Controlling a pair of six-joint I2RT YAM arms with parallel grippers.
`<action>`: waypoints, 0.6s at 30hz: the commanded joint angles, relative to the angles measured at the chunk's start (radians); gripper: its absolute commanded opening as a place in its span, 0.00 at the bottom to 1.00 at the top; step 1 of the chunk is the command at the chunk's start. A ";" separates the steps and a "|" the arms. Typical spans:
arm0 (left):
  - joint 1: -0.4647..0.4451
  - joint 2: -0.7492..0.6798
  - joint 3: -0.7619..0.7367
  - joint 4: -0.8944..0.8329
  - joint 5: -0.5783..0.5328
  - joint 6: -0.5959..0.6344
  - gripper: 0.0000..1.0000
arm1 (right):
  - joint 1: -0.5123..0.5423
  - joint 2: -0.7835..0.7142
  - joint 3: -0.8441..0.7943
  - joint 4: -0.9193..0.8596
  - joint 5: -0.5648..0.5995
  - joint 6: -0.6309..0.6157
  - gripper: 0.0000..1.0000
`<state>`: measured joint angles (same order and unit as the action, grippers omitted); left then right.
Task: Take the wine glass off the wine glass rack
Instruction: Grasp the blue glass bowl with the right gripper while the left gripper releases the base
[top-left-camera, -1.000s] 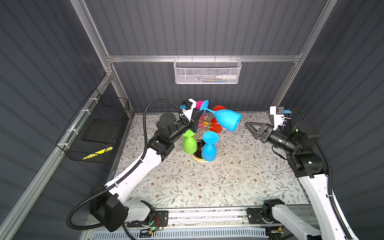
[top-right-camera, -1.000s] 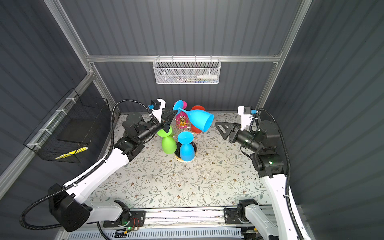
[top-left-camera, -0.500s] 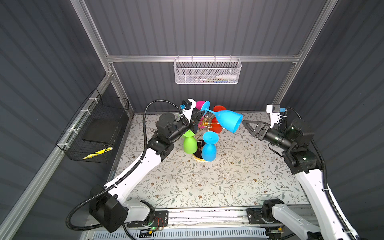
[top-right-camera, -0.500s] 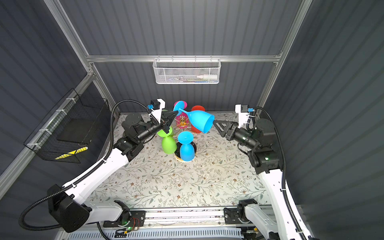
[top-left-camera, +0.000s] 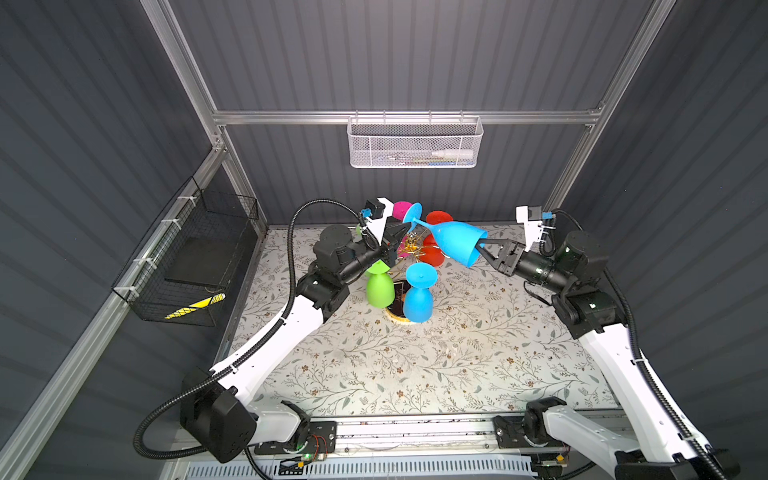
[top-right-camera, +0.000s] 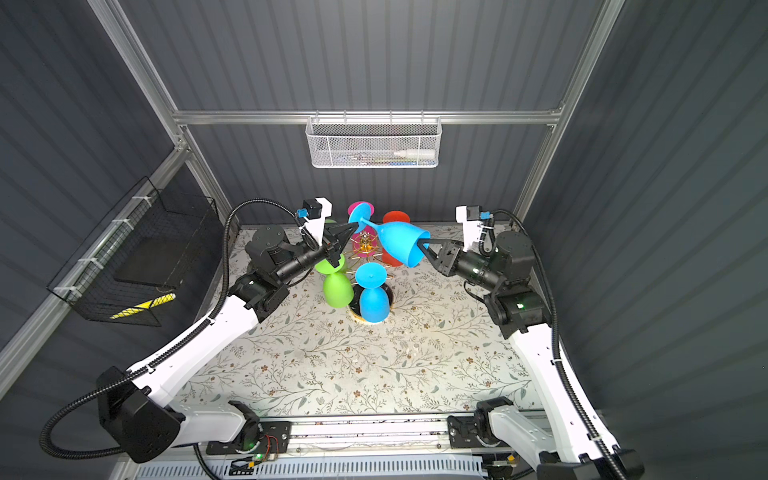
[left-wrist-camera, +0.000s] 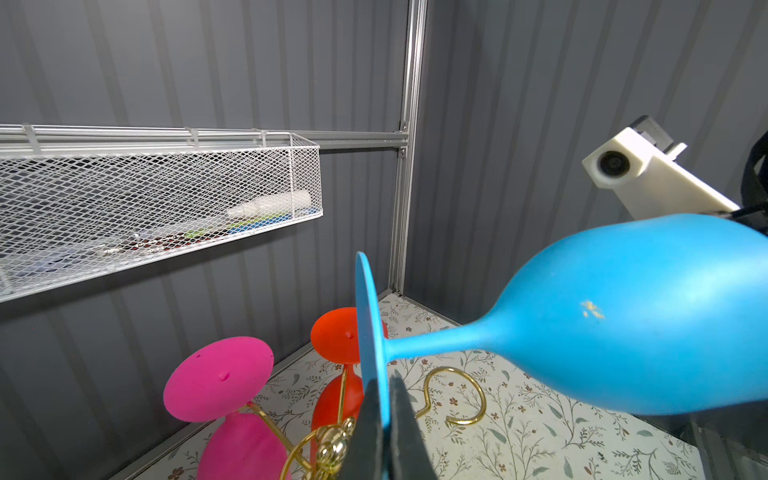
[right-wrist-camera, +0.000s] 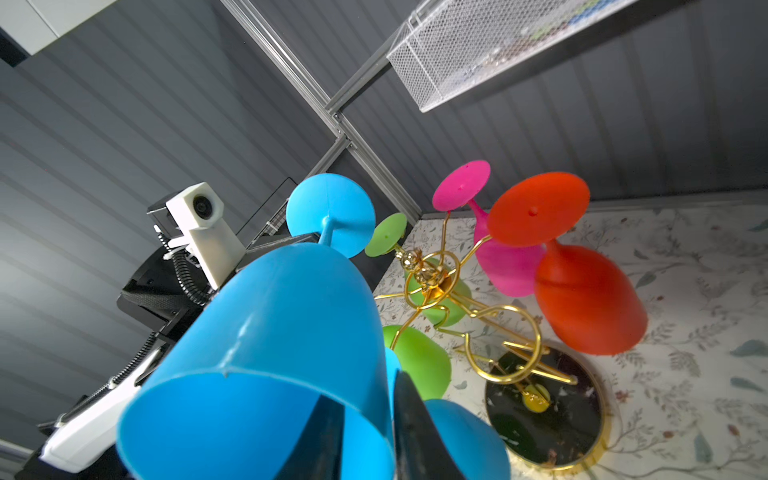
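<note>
The blue wine glass lies on its side in the air, reaching from the left fingers to the right fingers. The left pair is clamped shut on the edge of its foot. The right pair straddles the bowl's rim, one inside, one outside; whether they press it I cannot tell. The wine glass rack stands below, between them

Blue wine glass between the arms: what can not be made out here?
- Right wrist view: the right pincer straddles the held blue wine glass rim; the bottom edge cuts it, so contact is unclear.
- Left wrist view: that glass's bowl hides the right pincer.
- Both top views: the hanging blue glass covers most of the rack base.
</note>
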<state>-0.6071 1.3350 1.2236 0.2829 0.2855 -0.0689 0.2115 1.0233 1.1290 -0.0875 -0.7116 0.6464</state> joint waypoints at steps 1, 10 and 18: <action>0.003 0.000 0.040 0.012 0.009 -0.013 0.00 | 0.011 0.001 -0.001 0.029 -0.002 -0.002 0.19; 0.003 -0.002 0.040 0.002 -0.015 -0.013 0.00 | 0.013 -0.007 0.009 0.020 0.003 0.015 0.00; 0.002 -0.017 0.034 -0.013 -0.063 -0.012 0.46 | 0.000 -0.057 0.078 -0.102 0.112 -0.041 0.00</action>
<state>-0.6071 1.3350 1.2289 0.2745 0.2516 -0.0792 0.2165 1.0088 1.1473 -0.1440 -0.6563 0.6437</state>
